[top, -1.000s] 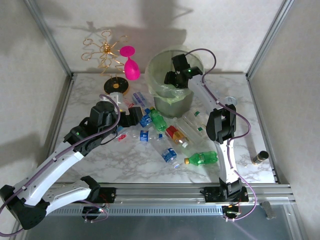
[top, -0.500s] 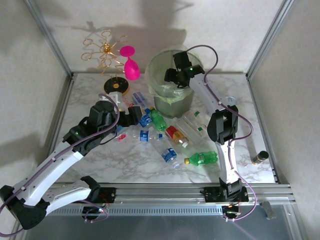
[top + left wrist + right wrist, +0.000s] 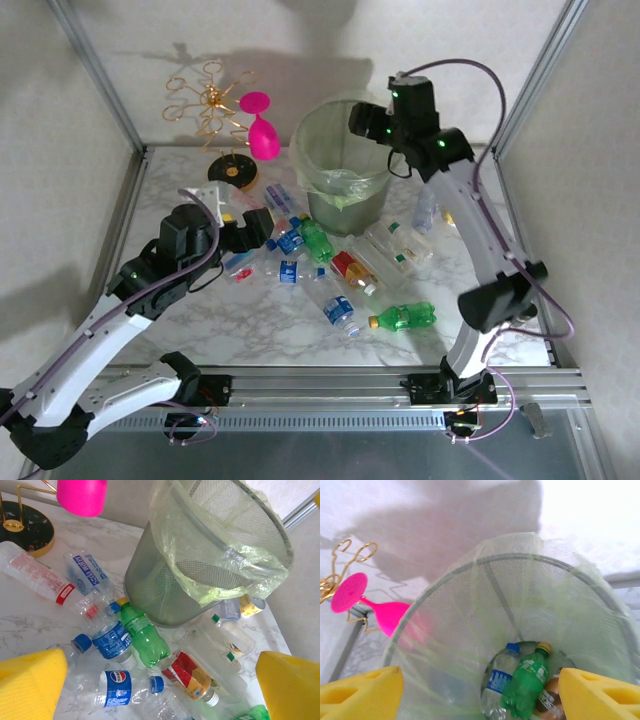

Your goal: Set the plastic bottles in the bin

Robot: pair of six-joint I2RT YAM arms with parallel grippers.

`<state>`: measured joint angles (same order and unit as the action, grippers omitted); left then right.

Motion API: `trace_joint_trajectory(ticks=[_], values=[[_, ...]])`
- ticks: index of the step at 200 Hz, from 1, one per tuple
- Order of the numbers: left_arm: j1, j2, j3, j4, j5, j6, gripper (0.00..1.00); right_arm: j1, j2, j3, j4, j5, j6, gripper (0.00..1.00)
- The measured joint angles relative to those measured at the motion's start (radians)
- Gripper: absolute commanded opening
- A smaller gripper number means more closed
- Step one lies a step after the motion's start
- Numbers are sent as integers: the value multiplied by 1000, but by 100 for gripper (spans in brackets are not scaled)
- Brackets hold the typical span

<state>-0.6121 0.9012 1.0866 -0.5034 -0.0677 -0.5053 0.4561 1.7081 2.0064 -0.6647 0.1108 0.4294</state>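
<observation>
White-veined marble tabletop (image 3: 250,325) in a pale-walled booth carries a scatter of small plastic bottles (image 3: 293,270) lying on their sides, among them a green-tinted bottle (image 3: 405,317), at the near foot of the large round mesh bin (image 3: 345,212) lined with a pale green bag. The right gripper (image 3: 480,670) hangs over the bin's mouth, yellow jaws spread and empty, above a blue-labelled clear bottle (image 3: 499,677) and a green soda bottle (image 3: 527,680) at the bottom. The left gripper (image 3: 161,660) hovers over the bottles on the table — jaws wide apart, gripping nothing.
</observation>
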Motion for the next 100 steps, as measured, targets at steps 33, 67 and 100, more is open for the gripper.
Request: trace_joint_trajectory(ticks=[33, 67, 100], values=[[0, -32, 0, -19, 0, -25, 96, 0, -270, -338, 103, -27, 58, 76], [0, -80, 0, -37, -5, -37, 96, 0, -534, -632, 134, -63, 140, 75], [0, -160, -27, -43, -14, -37, 96, 3, -699, -750, 56, -90, 224, 75]])
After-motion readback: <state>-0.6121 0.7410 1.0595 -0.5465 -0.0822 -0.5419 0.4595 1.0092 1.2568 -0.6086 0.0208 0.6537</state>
